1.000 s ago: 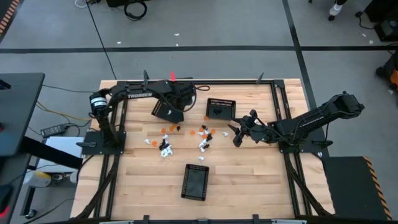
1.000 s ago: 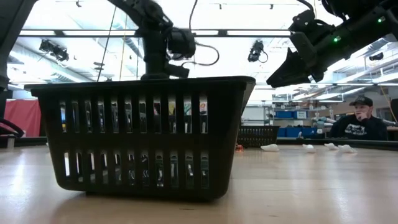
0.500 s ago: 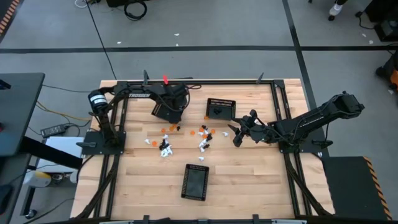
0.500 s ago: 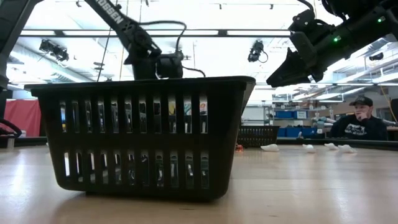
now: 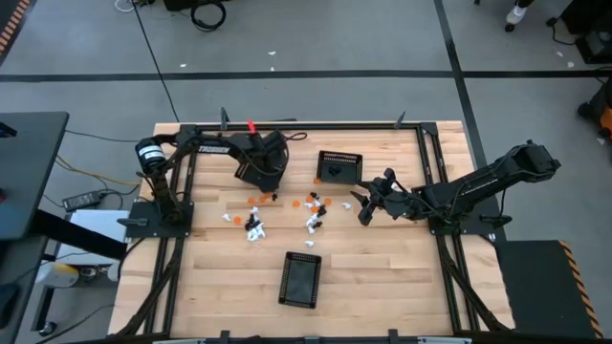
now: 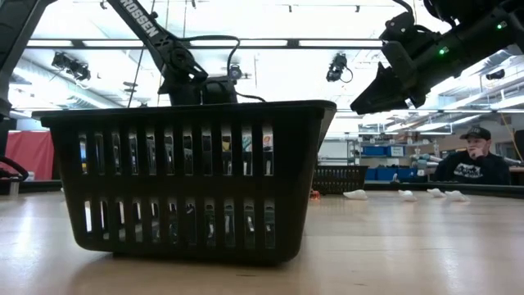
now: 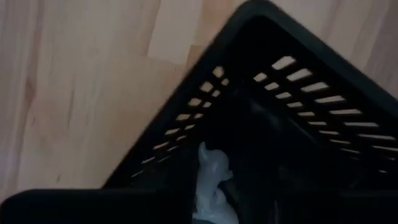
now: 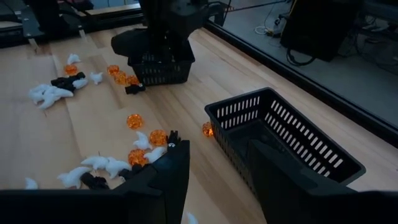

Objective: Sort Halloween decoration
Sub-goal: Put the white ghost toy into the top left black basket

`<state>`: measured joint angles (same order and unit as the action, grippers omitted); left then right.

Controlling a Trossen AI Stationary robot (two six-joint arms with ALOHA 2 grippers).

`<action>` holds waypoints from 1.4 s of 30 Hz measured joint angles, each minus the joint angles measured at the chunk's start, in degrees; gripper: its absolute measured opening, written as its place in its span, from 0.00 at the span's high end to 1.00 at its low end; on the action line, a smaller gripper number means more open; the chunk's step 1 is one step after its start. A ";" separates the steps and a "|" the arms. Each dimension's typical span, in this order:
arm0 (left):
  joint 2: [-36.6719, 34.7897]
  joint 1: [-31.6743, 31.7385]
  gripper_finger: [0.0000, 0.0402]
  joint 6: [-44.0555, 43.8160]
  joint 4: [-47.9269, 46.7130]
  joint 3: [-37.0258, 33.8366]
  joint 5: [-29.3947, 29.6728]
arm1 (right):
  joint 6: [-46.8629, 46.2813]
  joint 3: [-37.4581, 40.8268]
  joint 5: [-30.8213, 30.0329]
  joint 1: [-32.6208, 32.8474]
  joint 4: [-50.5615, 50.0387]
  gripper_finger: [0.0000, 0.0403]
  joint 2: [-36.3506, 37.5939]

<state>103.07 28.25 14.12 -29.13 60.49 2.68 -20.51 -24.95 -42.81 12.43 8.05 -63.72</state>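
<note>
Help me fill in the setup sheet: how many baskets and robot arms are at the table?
Black mesh baskets: 3 (rear left, rear middle, front)
Robot arms: 2 (left arm, right arm)
Total: 5
The scattered trinkets are too small to count.

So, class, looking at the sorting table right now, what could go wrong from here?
The left gripper hangs right above a basket with a white trinket by its fingers; a poor release could drop the piece outside the basket. The right gripper, fingers open, is near scattered orange trinkets; a careless descent might roll them away.
</note>
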 joint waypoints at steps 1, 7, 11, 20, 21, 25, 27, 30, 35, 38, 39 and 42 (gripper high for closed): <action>0.00 -0.05 0.71 -0.01 -0.02 0.00 0.02 | 0.02 0.00 -0.02 0.00 -0.02 0.58 0.00; 0.02 -0.48 0.60 -0.06 -3.59 1.78 0.25 | 0.11 0.00 -0.04 0.00 0.00 0.58 0.00; 0.01 -0.51 0.59 -0.56 -7.77 4.91 0.24 | 0.11 0.00 -0.07 0.00 0.00 0.58 0.00; -7.70 -2.14 0.58 -2.96 -11.33 4.63 0.66 | 0.11 0.00 -0.04 0.00 0.22 0.58 0.00; -9.22 -2.46 0.58 -3.66 -12.03 4.08 0.75 | 0.11 0.00 -0.07 0.00 0.20 0.58 0.00; -15.03 -4.76 0.58 -8.21 -15.48 2.33 2.44 | 0.10 0.00 -0.02 0.00 0.29 0.58 0.00; -17.53 -6.10 0.58 -10.84 -16.99 1.27 2.76 | 0.11 0.00 -0.02 0.00 0.43 0.58 0.00; -20.02 -8.96 0.58 -15.40 -20.32 -0.56 3.67 | 0.11 0.00 0.07 0.02 0.51 0.58 -0.01; -21.51 -15.06 0.58 -23.25 -25.06 -5.44 3.88 | 0.10 0.00 0.18 0.33 0.63 0.58 0.00; -21.62 -19.03 0.58 -26.39 -26.60 -8.99 3.35 | 0.08 0.00 0.24 0.33 0.52 0.58 0.00; -21.62 -20.32 0.58 -27.02 -26.69 -10.20 2.60 | 0.09 0.00 0.24 0.33 0.50 0.58 0.00; -21.59 -23.67 0.58 -29.93 -27.07 -13.61 0.24 | 0.11 0.00 0.26 0.33 0.96 0.58 0.00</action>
<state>81.47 4.59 -15.81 -56.20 46.88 2.92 -20.40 -24.95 -42.54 12.75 9.01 -63.72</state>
